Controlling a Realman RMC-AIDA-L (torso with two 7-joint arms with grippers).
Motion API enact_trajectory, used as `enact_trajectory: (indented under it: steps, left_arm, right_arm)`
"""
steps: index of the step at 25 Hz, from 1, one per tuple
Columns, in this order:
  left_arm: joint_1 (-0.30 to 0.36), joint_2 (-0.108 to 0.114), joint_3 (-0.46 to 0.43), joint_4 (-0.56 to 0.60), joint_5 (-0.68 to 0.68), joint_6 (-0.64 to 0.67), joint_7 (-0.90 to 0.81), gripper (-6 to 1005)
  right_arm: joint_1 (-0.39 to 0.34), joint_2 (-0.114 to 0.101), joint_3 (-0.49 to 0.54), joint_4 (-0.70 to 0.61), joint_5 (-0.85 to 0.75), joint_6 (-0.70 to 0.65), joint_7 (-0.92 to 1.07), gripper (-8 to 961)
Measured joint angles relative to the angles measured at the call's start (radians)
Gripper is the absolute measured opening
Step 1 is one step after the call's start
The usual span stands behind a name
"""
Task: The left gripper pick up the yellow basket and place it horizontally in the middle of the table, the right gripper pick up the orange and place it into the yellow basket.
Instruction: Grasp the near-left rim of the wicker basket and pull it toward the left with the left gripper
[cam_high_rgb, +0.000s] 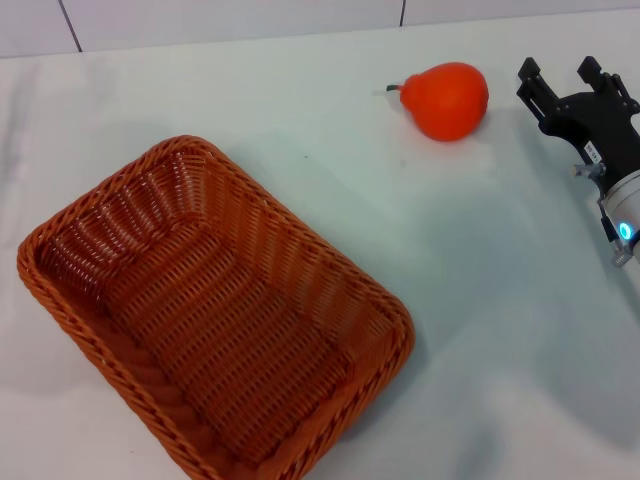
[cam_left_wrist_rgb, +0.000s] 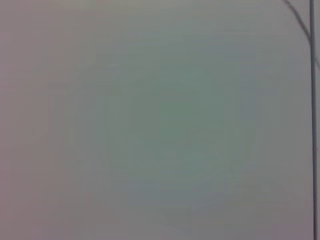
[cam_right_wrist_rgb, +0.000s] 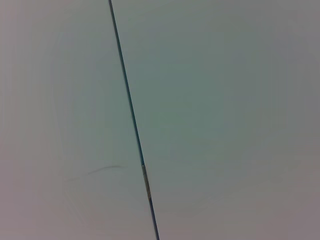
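The basket (cam_high_rgb: 215, 315), an orange-brown woven wicker tray, lies at an angle on the white table (cam_high_rgb: 480, 330) at the lower left of the head view, empty. The orange (cam_high_rgb: 447, 99), pear-shaped with its small green stem pointing left, lies on the table at the upper right. My right gripper (cam_high_rgb: 564, 72), a black claw on a silver-white wrist with a blue light, is open and empty just right of the orange, apart from it. My left gripper is out of view. Both wrist views show only plain pale surface.
A tiled wall (cam_high_rgb: 300, 18) runs along the table's far edge. A thin dark line (cam_right_wrist_rgb: 131, 115) crosses the right wrist view, and another (cam_left_wrist_rgb: 313, 75) runs along the edge of the left wrist view.
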Motion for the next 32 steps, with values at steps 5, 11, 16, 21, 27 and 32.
enact_trajectory:
  steps: [5, 11, 16, 21, 27, 32]
  left_arm:
    - [0.0, 0.0, 0.0, 0.0, 0.0, 0.0, 0.0, 850]
    - [-0.003, 0.001, 0.005, 0.005, 0.003, 0.0, -0.039, 824]
    - [0.02, 0.061, 0.181, 0.07, 0.04, -0.001, -0.412, 802]
    - [0.007, 0.168, 0.371, 0.119, 0.202, 0.028, -0.849, 780]
    - [-0.064, 0.237, 0.39, 0.218, 0.622, 0.141, -1.207, 753]
    - [-0.135, 0.295, 0.381, 0.292, 0.92, 0.301, -1.416, 745]
  right_arm:
    - [0.001, 0.0, 0.0, 0.0, 0.001, 0.001, 0.0, 850]
    - [0.002, -0.001, 0.0, 0.0, 0.004, 0.002, 0.0, 851]
    - [0.003, -0.002, 0.0, 0.0, 0.005, 0.002, 0.0, 851]
    - [0.003, -0.002, -0.001, 0.0, 0.005, 0.002, 0.0, 851]
    - [0.007, -0.002, -0.005, 0.0, 0.005, 0.001, 0.0, 850]
    - [0.014, -0.003, -0.007, 0.0, 0.005, 0.009, 0.0, 850]
